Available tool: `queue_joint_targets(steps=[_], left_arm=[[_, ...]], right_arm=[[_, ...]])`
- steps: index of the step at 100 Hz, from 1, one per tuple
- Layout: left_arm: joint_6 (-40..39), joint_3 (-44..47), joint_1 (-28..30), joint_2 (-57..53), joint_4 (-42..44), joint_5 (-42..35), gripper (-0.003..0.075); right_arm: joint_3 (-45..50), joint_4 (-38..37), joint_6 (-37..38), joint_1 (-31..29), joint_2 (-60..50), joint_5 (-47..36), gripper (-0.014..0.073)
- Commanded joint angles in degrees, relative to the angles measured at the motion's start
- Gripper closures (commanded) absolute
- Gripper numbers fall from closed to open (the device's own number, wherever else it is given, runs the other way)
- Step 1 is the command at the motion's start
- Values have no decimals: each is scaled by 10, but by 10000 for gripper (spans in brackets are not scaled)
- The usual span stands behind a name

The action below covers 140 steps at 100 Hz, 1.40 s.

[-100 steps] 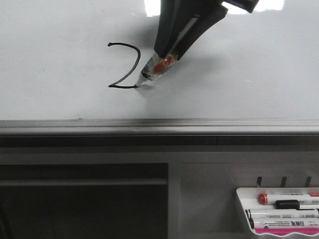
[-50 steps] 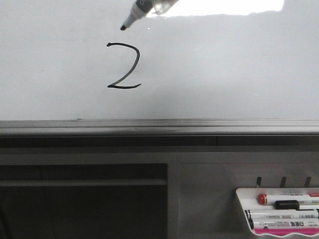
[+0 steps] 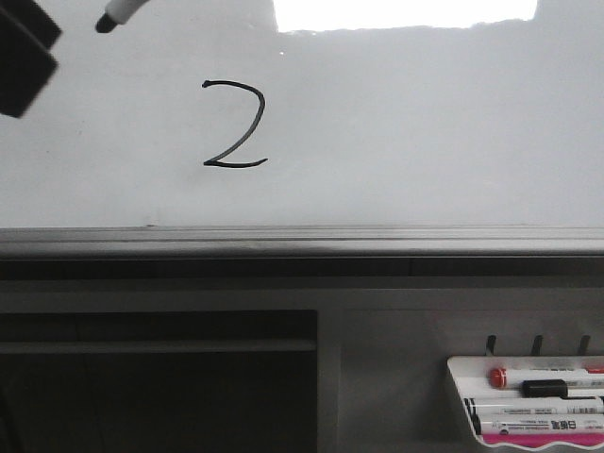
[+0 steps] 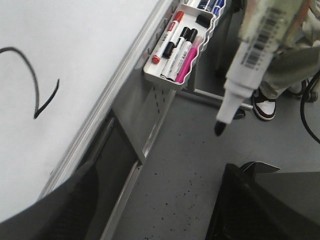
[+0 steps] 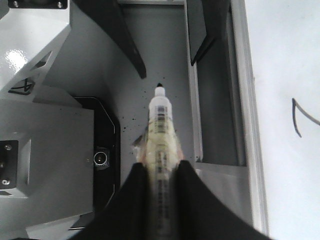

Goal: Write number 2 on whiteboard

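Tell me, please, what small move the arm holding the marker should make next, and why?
Probably carry the marker toward the marker tray. The number 2 looks complete, with curved top and base stroke, and the right gripper holds the marker's tip clear of the whiteboard.

The right gripper (image 5: 159,175) pinches a marker (image 5: 160,135) between its two black fingers (image 5: 187,200), black tip clear of the whiteboard (image 5: 285,100). Part of the number 2 (image 5: 302,117) (only its lower strokes) shows there.
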Motion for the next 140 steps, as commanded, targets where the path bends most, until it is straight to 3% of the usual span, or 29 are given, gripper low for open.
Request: queue_joint_targets(steps=[1, 44, 84, 113, 140], left_arm=[[31, -20, -37, 17, -28, -55, 247], [55, -22, -136, 28, -29, -145, 247], [55, -22, -142, 28, -39, -173, 253], [55, -22, -142, 28, -39, -173, 483], [55, -22, -142, 28, -39, -173, 614]], right_arm=[[-14, 6, -39, 0, -18, -29, 642], [-14, -9, -54, 0, -8, -42, 642], [-14, -8, -54, 0, -1, -29, 642], [-14, -7, -54, 0, -1, -25, 642], [-14, -7, -54, 0, -1, -25, 642]])
